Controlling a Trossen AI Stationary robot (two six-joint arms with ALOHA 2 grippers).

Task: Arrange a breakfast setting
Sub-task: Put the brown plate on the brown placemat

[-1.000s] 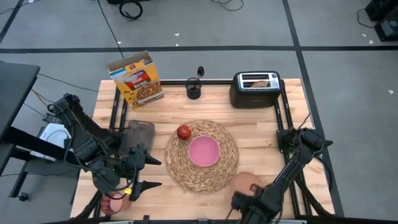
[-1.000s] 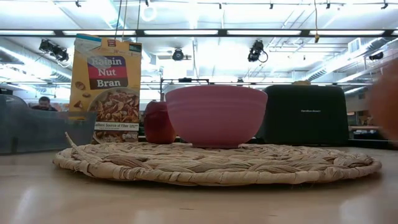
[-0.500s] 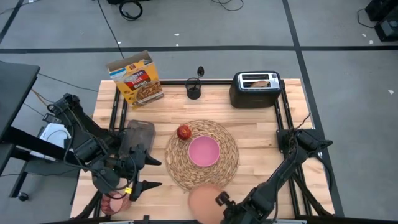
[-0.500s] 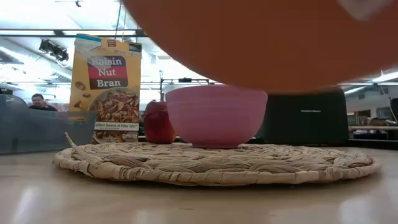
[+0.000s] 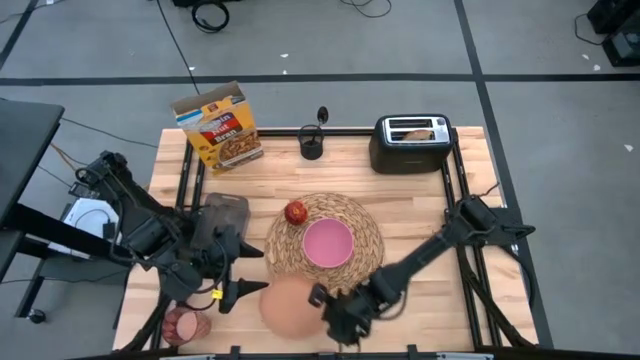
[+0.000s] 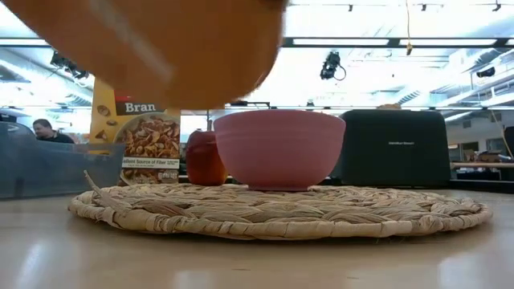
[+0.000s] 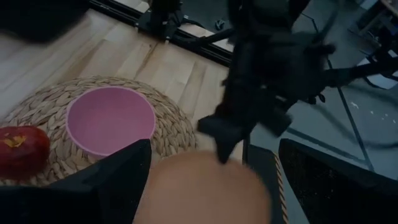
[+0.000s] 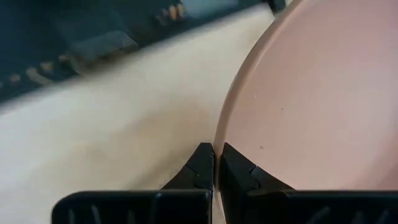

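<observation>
High view | right pincer (image 5: 322, 305) carried plate (image 5: 290, 307) leftward, seemingly airborne

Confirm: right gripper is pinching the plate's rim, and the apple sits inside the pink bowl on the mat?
Not quite. The apple sits on the mat beside the pink bowl, not inside it; the high view shows this. The right gripper does pinch the plate by its rim.

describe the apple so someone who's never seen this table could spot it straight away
Find the round woven placemat in the middle of the wooden table. A pink bowl sits at its centre, and the apple rests on the mat beside it, toward the cereal box. It is the only small, dark red, rounded thing there.
</observation>
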